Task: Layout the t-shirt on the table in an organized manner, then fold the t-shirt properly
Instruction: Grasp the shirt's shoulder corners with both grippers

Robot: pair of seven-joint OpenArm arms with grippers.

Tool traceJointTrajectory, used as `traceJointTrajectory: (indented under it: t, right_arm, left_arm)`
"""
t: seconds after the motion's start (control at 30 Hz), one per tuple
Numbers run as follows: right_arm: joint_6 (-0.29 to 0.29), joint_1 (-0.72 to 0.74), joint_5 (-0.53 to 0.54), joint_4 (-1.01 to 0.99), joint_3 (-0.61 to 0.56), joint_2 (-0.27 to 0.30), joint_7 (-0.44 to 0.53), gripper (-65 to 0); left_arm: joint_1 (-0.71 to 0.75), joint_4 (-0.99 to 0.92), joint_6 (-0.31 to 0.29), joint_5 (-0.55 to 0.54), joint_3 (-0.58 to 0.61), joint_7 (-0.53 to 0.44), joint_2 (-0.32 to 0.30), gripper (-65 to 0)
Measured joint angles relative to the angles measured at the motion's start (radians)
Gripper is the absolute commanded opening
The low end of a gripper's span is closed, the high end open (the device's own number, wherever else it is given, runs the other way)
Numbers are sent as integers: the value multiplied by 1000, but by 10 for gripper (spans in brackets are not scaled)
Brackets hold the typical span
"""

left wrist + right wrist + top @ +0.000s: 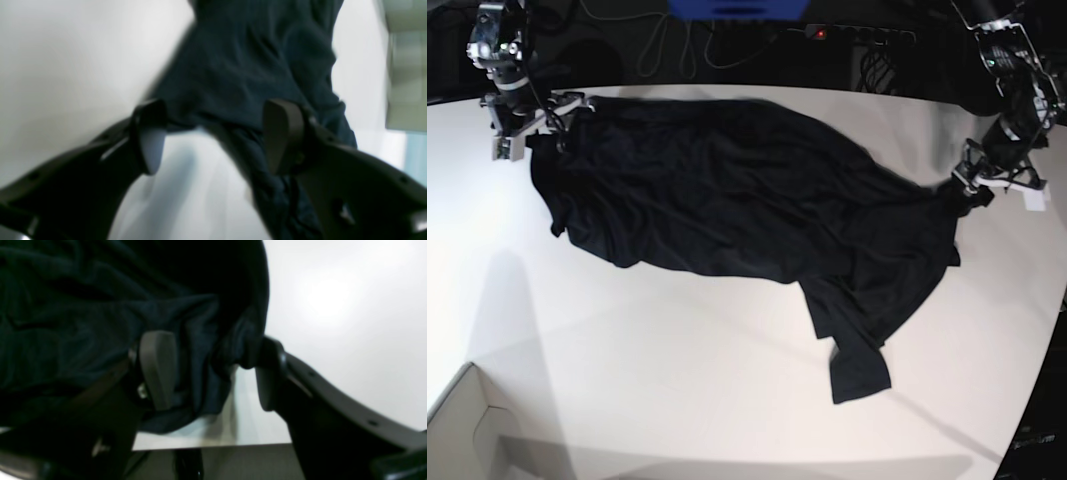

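The black t-shirt (pixel 747 200) lies spread and wrinkled across the white table (pixel 677 350), with one sleeve trailing toward the front (pixel 859 370). My right gripper (pixel 555 135) sits at the shirt's far-left corner. In the right wrist view its jaws (pixel 211 373) stand open, with a bunched fold of the t-shirt (pixel 100 323) lying loose between the pads. My left gripper (pixel 965 192) is at the shirt's right end. In the left wrist view it (pixel 217 140) is open too, and the t-shirt (pixel 250 60) drapes past one pad (pixel 283 133) without being pinched.
A pale cardboard box corner (pixel 467 430) sits at the front left, and a pale box (pixel 405 66) shows in the left wrist view. Cables and a power strip (pixel 857 35) run behind the table. The table's edge (pixel 213 440) lies right under my right gripper.
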Motion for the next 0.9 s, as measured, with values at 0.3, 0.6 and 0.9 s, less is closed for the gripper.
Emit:
traceJointTrajectory:
  t: [0.3, 0.6, 0.9]
  right_arm:
    - [0, 2, 5, 98, 61, -26, 3, -273]
    - [0, 0, 3, 87, 56, -27, 0, -273]
    - [0, 29, 1, -35, 53, -58, 0, -273]
  left_arm:
    - [-29, -128, -17, -31, -4, -25, -3, -213]
    - [-94, -223, -28, -55, 71, -63, -22, -216]
    - [-113, -235, -22, -32, 154, -66, -16, -528]
